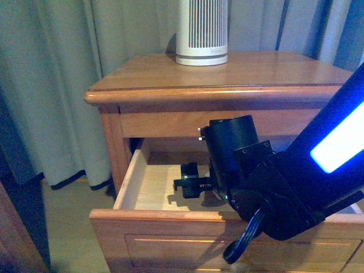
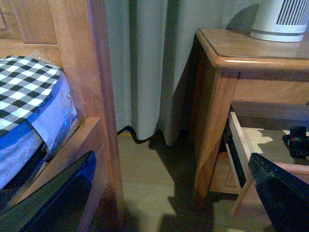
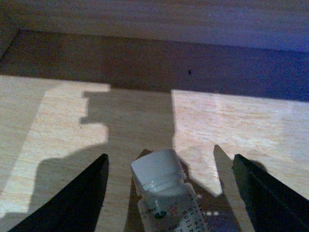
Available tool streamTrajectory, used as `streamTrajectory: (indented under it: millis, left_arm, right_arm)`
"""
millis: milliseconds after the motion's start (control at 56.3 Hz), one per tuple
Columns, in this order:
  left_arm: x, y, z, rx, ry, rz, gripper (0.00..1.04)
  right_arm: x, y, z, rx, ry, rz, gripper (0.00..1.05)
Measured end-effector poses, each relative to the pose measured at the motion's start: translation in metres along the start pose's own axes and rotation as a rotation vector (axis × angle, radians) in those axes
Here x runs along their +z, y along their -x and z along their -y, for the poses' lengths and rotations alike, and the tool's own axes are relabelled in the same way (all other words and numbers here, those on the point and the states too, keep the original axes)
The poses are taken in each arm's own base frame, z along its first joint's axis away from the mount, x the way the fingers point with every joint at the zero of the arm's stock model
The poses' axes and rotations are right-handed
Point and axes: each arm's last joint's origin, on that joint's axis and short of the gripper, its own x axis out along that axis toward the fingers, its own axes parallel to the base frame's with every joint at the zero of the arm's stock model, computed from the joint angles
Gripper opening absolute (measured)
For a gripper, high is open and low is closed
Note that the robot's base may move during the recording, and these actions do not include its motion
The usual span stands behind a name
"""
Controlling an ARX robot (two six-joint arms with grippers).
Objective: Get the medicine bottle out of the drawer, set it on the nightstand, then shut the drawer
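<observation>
While the nightstand (image 1: 227,74) stands with its upper drawer (image 1: 132,182) pulled out, the right gripper (image 1: 189,181) is down inside the drawer with its jaws spread wide. The medicine bottle (image 3: 166,193) sits on the pale drawer floor between the two dark fingers (image 3: 77,198), with a gap on each side, so nothing is gripped. The bottle is small and white, with a ribbed cap and a printed label.

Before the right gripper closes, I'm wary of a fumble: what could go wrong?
The small white capped medicine bottle sits nearer one finger of the open right gripper; closing may nudge it aside. The gripper sits in the pale-wood drawer below the honey-coloured nightstand top; lifting straight up could strike it.
</observation>
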Motion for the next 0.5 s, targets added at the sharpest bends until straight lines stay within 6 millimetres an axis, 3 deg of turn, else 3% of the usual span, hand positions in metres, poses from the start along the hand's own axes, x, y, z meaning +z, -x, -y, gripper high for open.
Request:
streamTrajectory:
  millis: [249, 497]
  left_arm:
    - [0.0000, 0.0000, 0.0000, 0.000, 0.000, 0.000, 0.98]
    - [0.0000, 0.0000, 0.0000, 0.000, 0.000, 0.000, 0.98]
  right_arm:
    - [-0.0034, -0.0012, -0.0012, -0.001, -0.024, -0.093, 0.35]
    - [-0.0023, -0.0011, -0.0014, -0.006, -0.039, -0.105, 0.30]
